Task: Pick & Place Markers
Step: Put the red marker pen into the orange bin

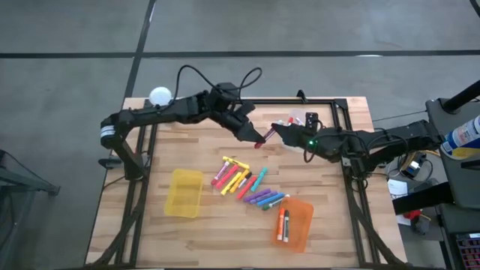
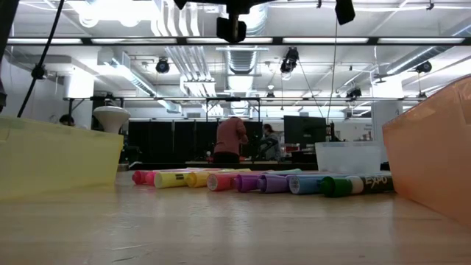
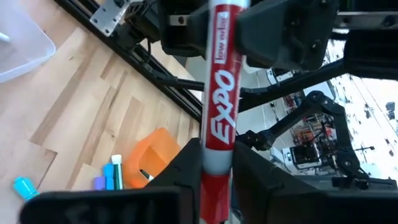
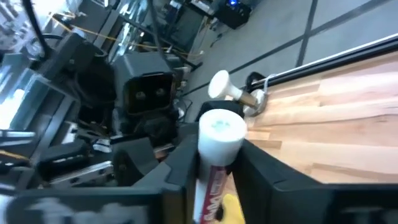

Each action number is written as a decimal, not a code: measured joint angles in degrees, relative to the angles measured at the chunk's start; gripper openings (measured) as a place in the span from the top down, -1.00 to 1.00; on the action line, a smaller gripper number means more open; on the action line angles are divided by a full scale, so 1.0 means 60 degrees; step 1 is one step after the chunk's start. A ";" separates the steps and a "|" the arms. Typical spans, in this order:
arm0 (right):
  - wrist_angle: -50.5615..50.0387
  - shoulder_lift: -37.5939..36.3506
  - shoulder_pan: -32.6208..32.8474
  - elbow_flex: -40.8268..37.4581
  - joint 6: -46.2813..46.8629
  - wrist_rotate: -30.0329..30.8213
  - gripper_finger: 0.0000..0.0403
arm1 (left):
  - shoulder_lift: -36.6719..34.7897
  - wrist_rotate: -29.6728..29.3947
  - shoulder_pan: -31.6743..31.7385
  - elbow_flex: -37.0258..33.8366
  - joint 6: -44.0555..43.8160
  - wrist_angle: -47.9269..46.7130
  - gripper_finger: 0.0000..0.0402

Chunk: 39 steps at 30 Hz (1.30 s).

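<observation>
A red Expo marker (image 1: 264, 138) hangs in the air over the table's middle, between my two grippers. My left gripper (image 1: 256, 135) comes from the far left and is shut on one end of it. My right gripper (image 1: 276, 132) comes from the right and is shut on the other end. More markers (image 1: 247, 184) lie flat in a loose row on the wood, also seen in the low view (image 2: 257, 181). A few markers (image 1: 283, 223) lie inside the orange bin (image 1: 300, 225). My left gripper pinches the red marker between its two fingers (image 3: 180, 180), on the end beside the pale band (image 3: 216, 163). The marker runs straight out along the fingers toward the other gripper, lifted clear of the table. My right gripper has the marker's white-tipped end (image 4: 219, 140) between its two fingers (image 4: 183, 171). That white end points back toward the wrist, and the red body runs out past the fingertips toward the left gripper. Nothing of the marker touches the table.
A yellow bin (image 1: 184, 193) stands near left of the marker row and the orange bin near right. A clear bin (image 1: 298, 118) holding a few markers sits at the far edge, beside a black frame rail (image 1: 330, 101). A white ball-shaped thing (image 1: 160, 95) is at the far left corner.
</observation>
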 joint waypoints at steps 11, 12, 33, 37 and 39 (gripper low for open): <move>-0.0110 0.0003 0.0004 -0.0020 -0.0105 -0.1167 0.71 | -0.0009 -0.0319 0.0066 -0.0004 0.0786 0.0073 0.02; -0.0142 0.0001 0.0007 -0.0020 0.0006 -0.1402 0.71 | -0.0009 -0.0319 0.0090 -0.0004 0.0832 0.0066 -0.02; -0.5314 0.0356 0.2923 -0.0111 0.6592 -0.6329 0.71 | -0.0009 -0.0352 0.0181 0.0000 0.1493 -0.0852 -0.10; -0.5443 0.1056 0.3498 -0.0151 0.7603 -0.6185 0.71 | -0.0009 -0.0354 0.0182 0.0000 0.1597 -0.0925 -0.10; -0.5417 0.1533 0.3599 -0.0156 0.7807 -0.6214 0.71 | -0.0009 -0.0348 0.0181 0.0000 0.1599 -0.0929 -0.10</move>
